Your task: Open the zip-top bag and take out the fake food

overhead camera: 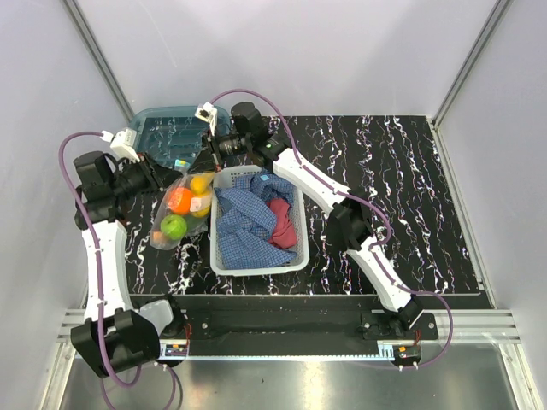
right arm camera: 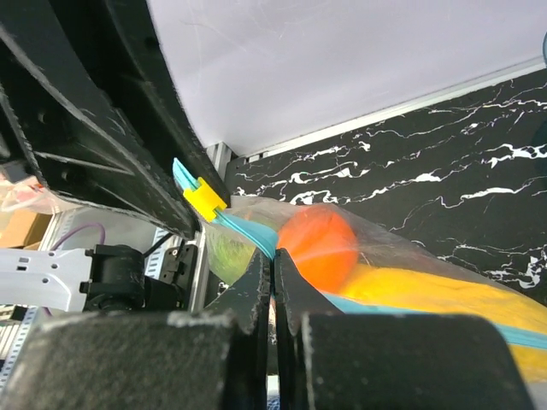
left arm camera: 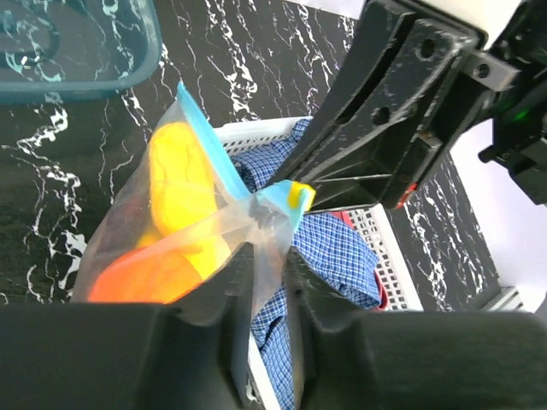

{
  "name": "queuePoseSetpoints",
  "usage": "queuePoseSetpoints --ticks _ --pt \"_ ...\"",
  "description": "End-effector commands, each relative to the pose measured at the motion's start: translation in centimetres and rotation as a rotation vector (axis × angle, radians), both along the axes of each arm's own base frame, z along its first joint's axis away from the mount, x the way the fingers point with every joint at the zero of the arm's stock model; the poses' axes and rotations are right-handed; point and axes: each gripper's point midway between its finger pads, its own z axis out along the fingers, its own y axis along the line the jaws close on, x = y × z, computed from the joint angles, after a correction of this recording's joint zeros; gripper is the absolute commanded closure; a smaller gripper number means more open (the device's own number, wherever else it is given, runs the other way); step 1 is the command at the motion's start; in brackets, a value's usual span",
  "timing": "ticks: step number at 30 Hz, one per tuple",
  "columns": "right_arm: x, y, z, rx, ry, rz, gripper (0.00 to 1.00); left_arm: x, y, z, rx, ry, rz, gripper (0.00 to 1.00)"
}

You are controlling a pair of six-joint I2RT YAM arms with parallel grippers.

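Opening is in hand: the zip-top bag (overhead camera: 184, 213), fake food (right arm camera: 318, 248) inside, hangs beside the basket (overhead camera: 256, 260), the right end effector (right arm camera: 273, 260) clamped at its zip strip and the left end effector (left arm camera: 269, 256) closing on its film, so the next move probably calls for pulling the mouth apart.

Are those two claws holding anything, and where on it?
One holds the zip-top bag: left gripper is still closing on it and right gripper pinches its plastic near the blue zip strip.

Basket (overhead camera: 256, 269) and bin (overhead camera: 162, 115) apparently hem the zip-top bag (overhead camera: 181, 213) closely.
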Motion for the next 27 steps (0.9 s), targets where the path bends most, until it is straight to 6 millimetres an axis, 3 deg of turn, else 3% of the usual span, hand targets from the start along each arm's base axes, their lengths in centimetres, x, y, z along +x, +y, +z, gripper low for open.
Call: queuePoseSetpoints --ticks 1,4,7,8,9,11,13,16,19,27 --pt "-1.0 -1.3 8.6 0.145 -0.113 0.006 1.0 0.9 0.4 1.3 0.036 -0.037 0.005 0.71" --pt "-1.3 -1.4 8.6 0.146 -0.113 0.019 1.0 1.4 0.7 1.5 0.035 -0.046 0.021 0.72" --pt "-1.4 -1.4 8.6 0.143 -0.105 0.026 1.0 1.8 0.5 1.8 0.016 -0.051 0.005 0.85" --pt "-1.5 -1.5 8.7 0.145 -0.106 0.029 0.99 1.9 0.3 1.9 0.003 -0.053 -0.008 0.98" --pt "-1.6 -1.5 8.6 0.144 -0.107 0.032 0.78 2.0 0.3 1.9 0.001 -0.054 -0.011 1.0" --pt "-1.9 -1.9 8.6 0.137 -0.121 0.05 0.56 1.6 -0.1 2.2 0.001 -0.074 -0.049 1.0" --pt "-1.8 -2.3 9.0 0.145 -0.167 0.056 0.38 1.2 -0.6 2.4 0.005 -0.092 -0.081 1.0" --pt "-1.9 -2.5 9.7 0.164 -0.209 0.065 0.23 0.5 -1.1 2.5 0.017 -0.121 -0.123 1.0" --pt "-2.6 -2.4 10.9 0.196 -0.205 0.107 0.23 0.2 -1.3 2.3 0.015 -0.128 -0.131 1.0" --pt "-2.5 -2.1 10.6 0.195 -0.228 0.101 0.16 -0.5 -2.2 2.7 0.005 -0.14 -0.177 1.0"
